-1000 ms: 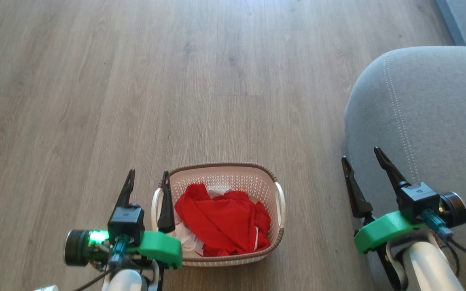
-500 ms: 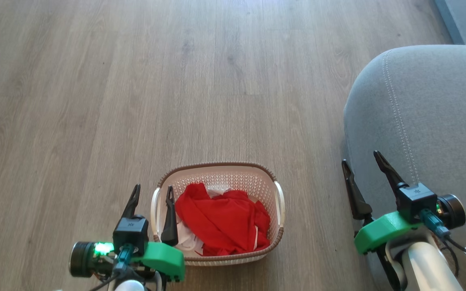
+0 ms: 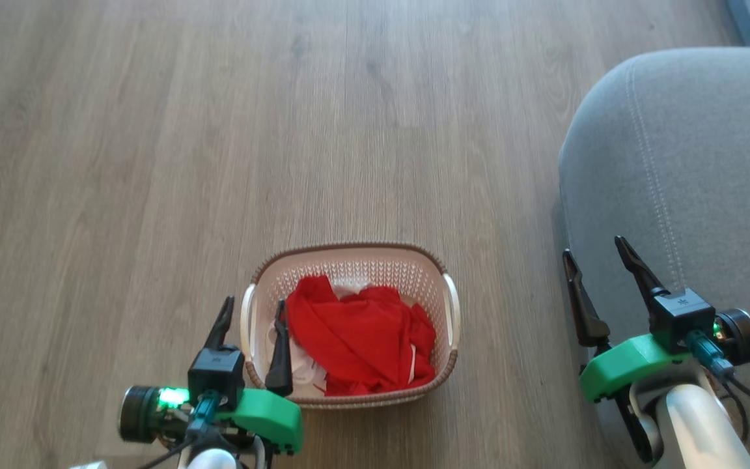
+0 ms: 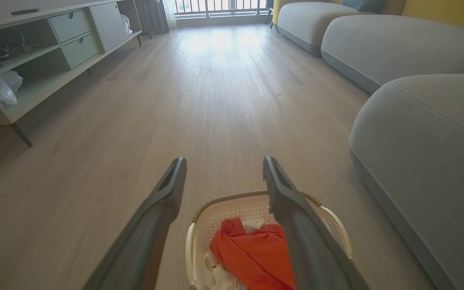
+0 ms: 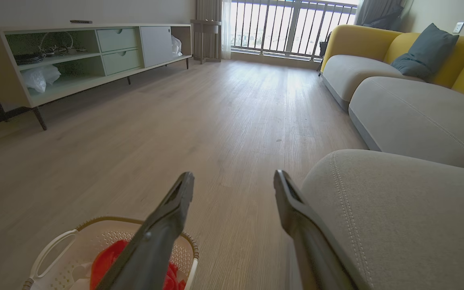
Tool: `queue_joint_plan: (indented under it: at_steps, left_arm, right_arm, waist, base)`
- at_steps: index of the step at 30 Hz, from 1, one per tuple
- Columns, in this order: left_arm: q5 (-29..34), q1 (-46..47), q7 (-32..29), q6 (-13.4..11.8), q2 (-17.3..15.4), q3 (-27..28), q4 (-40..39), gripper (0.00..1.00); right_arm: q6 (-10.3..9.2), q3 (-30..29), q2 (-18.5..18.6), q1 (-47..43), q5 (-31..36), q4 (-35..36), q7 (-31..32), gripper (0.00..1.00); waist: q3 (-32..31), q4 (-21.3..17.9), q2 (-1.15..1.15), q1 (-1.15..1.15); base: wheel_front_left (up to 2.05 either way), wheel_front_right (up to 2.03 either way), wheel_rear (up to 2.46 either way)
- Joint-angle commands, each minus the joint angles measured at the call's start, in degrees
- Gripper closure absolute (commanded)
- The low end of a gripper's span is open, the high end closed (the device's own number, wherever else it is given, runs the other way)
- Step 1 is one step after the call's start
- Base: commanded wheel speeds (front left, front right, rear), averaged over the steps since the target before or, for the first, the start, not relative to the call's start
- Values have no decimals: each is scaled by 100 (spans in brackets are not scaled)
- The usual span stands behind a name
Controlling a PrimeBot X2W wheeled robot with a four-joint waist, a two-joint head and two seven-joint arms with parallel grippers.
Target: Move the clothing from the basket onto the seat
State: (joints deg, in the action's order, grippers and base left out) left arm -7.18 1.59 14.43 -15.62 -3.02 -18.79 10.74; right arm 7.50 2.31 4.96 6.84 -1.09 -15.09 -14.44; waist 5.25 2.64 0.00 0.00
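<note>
Left claw (image 3: 253,301) open, empty, above the basket (image 3: 349,247) rim; my right claw (image 3: 593,246) likewise beside the seat (image 3: 707,163); clothing (image 3: 355,339) lies inside.

Clothing (image 3: 355,339): bright red, white patches beneath. Basket (image 3: 349,270): cream-white, perforated walls, brown braided rim. Seat (image 3: 707,163): plain grey, pale stitched seam. Floor (image 3: 153,163): grey-brown wood grain.

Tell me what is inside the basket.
The basket holds crumpled red clothing heaped across most of it, with white fabric showing along its left side. The basket's bottom and anything beneath the heap are covered; the garment count cannot be told.
</note>
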Motion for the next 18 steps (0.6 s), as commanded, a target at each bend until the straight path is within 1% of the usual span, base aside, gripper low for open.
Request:
queue_joint_plan:
  at_steps: [1,5,11,14,18]
  left_arm:
    - [-42,295,57,23,13,117,-119,0]
    - [-17,458,57,92,13,-15,142,0]
    - [33,982,57,214,14,-276,856,0]
    - [134,1394,57,278,14,-396,1266,0]
    - [264,1997,57,292,14,-477,1713,0]
  right_arm:
    - [-1,84,30,285,75,130,-56,0]
    - [-1,-77,75,370,186,-33,-56,0]
    - [-1,-245,141,630,256,-156,-56,0]
    - [-1,-242,189,756,277,-116,-56,0]
    - [-1,-283,214,918,302,120,-56,0]
  waist:
    - [120,-18,0,0]
    - [515,-95,0,0]
    - [1440,-309,0,0]
    - [1968,-410,0,0]
    - [2638,-560,0,0]
  base:
    - [0,0,0]
    - [0,0,0]
    - [0,0,0]
    - [0,0,0]
    - [0,0,0]
